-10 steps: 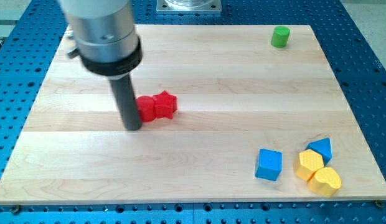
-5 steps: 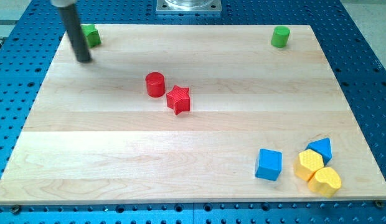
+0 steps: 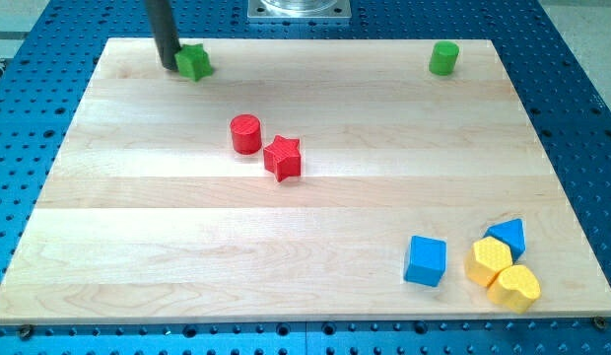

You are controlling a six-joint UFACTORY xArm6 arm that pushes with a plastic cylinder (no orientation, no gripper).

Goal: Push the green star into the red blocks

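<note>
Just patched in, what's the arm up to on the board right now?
My tip is at the view's top left, pressed against the left side of the green star. The red cylinder and red star sit near the board's middle, well below and right of it, so the green star hasn't reached them yet. The other blocks lie far from this.
</note>
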